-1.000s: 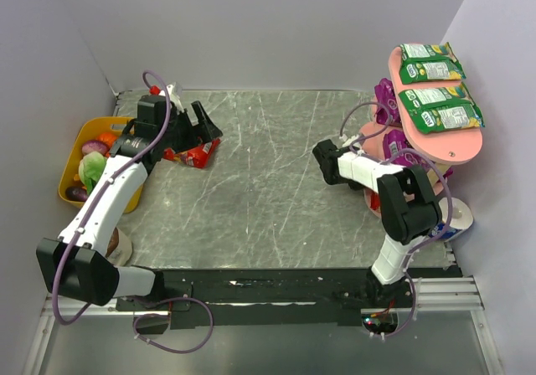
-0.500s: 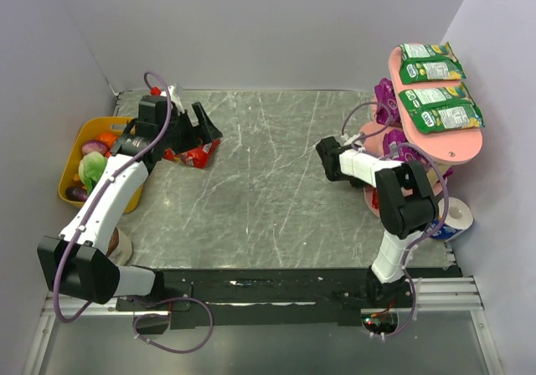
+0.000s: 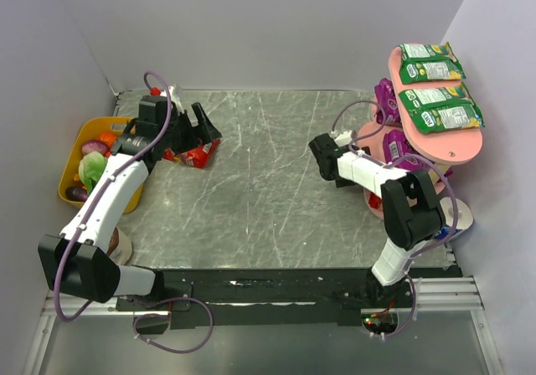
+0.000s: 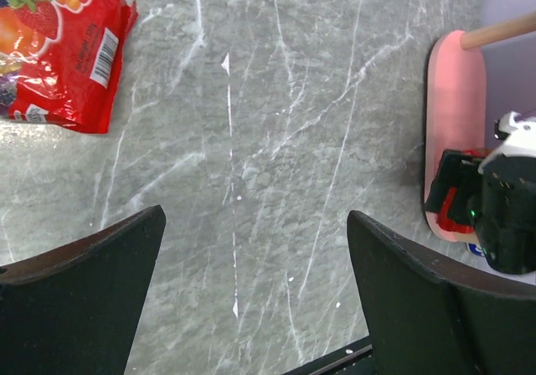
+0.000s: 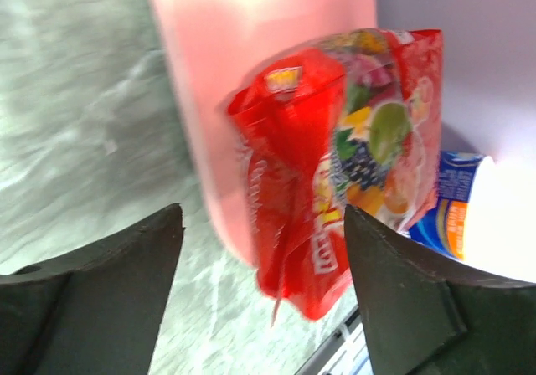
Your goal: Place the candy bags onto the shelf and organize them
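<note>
left hand (image 3: 201, 124) spread open, empty | red bag (image 3: 194, 152) flat on tabletop (image 3: 268, 191) under it, long axis left-right | grey marble surface, pale walls around | right hand (image 3: 322, 156) open, empty, beside shelf (image 3: 456, 145) | green bags (image 3: 437, 107) crosswise on top tier | purple bags (image 3: 387, 99) mid tier, half hidden | second red bag (image 5: 335, 182) on bottom board

Glossy, crinkled plastic film wraps the red candy bag (image 5: 335, 182), and the green candy bags (image 3: 435, 107) shine the same way. The shelf (image 5: 251, 57) has smooth, matt pink boards, and its post (image 4: 502, 30) is pale bare wood. The table (image 3: 268, 191) is a smooth grey marble-look sheet with a faint sheen. The fingers (image 4: 84, 291) of the left gripper (image 4: 255, 216) look like matt black plastic.
</note>
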